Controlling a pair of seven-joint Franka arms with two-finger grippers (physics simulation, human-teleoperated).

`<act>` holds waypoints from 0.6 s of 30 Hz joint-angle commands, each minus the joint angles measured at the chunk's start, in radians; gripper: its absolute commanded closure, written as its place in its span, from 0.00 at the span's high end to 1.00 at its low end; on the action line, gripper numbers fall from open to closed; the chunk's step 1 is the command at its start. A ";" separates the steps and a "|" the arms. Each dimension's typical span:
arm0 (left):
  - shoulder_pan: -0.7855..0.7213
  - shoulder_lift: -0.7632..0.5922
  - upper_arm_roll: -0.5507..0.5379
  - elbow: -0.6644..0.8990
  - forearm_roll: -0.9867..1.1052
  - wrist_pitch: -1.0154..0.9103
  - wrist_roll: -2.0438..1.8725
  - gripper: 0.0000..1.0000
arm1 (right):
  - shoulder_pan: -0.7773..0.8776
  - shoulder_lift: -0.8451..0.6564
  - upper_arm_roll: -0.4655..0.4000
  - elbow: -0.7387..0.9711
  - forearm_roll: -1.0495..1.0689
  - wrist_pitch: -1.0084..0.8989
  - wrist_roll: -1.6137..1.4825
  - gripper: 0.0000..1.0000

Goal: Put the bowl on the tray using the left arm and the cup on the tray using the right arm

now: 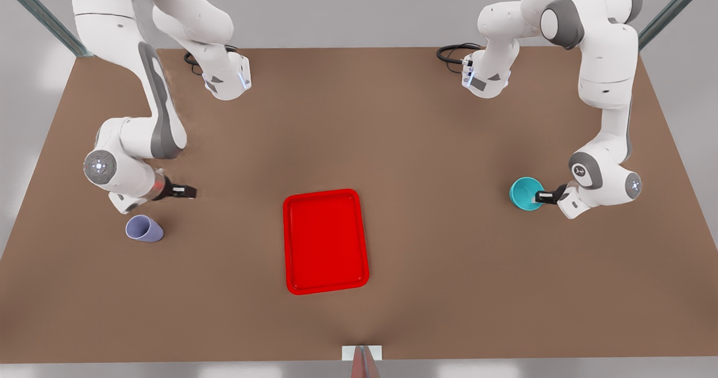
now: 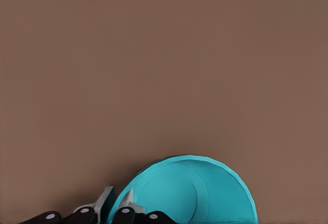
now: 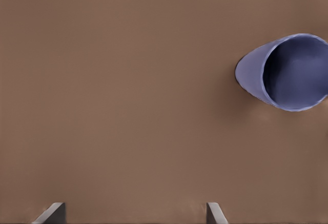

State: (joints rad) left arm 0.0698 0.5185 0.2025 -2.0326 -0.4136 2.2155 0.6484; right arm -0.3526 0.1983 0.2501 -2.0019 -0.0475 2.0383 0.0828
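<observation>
The teal bowl (image 1: 524, 193) is on the front view's right, and my left gripper (image 1: 545, 197) is shut on the bowl's rim nearest the arm. In the left wrist view, one of the fingers (image 2: 105, 203) is outside the bowl (image 2: 205, 193) wall and the other inside. The lavender cup (image 1: 144, 229) stands on the table on the front view's left. My right gripper (image 1: 185, 191) hovers open a little behind and to the right of it, holding nothing. In the right wrist view the cup (image 3: 287, 73) lies off to one side of the gripper (image 3: 133, 214). The red tray (image 1: 325, 241) lies between them, bare.
The brown table (image 1: 426, 142) stretches widely around the tray. Both arm bases (image 1: 224, 78) (image 1: 485, 78) stand at the far edge. A small white block (image 1: 362, 353) with a reddish piece sits at the near edge.
</observation>
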 commanded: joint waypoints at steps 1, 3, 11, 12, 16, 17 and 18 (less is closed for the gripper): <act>-0.001 0.000 0.000 0.000 -0.007 0.000 0.000 0.21 | -0.003 0.000 0.000 0.005 -0.002 0.002 -0.008 1.00; -0.002 -0.012 0.002 0.005 -0.008 -0.002 -0.007 0.21 | -0.089 0.062 0.000 0.074 -0.011 0.000 -0.098 1.00; -0.010 -0.029 -0.138 0.233 -0.145 -0.008 -0.521 0.21 | -0.190 0.219 -0.002 0.092 -0.071 0.232 -0.238 1.00; -0.010 -0.025 -0.172 0.261 -0.143 -0.002 -0.605 0.21 | -0.193 0.239 -0.002 0.097 -0.071 0.243 -0.232 1.00; -0.177 0.064 -0.273 0.437 -0.132 0.067 -1.131 0.21 | -0.203 0.271 -0.002 0.103 -0.087 0.260 -0.224 1.00; -0.235 0.095 -0.273 0.483 -0.110 0.090 -1.278 0.21 | -0.203 0.283 -0.003 0.115 -0.091 0.261 -0.224 1.00; -0.274 0.112 -0.273 0.508 -0.076 0.116 -1.378 0.21 | -0.203 0.296 -0.006 0.121 -0.104 0.267 -0.224 1.00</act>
State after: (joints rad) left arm -0.2499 0.6514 -0.0702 -1.4964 -0.3939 2.3404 -0.8463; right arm -0.5551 0.5040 0.2430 -1.8757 -0.1615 2.3231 -0.1470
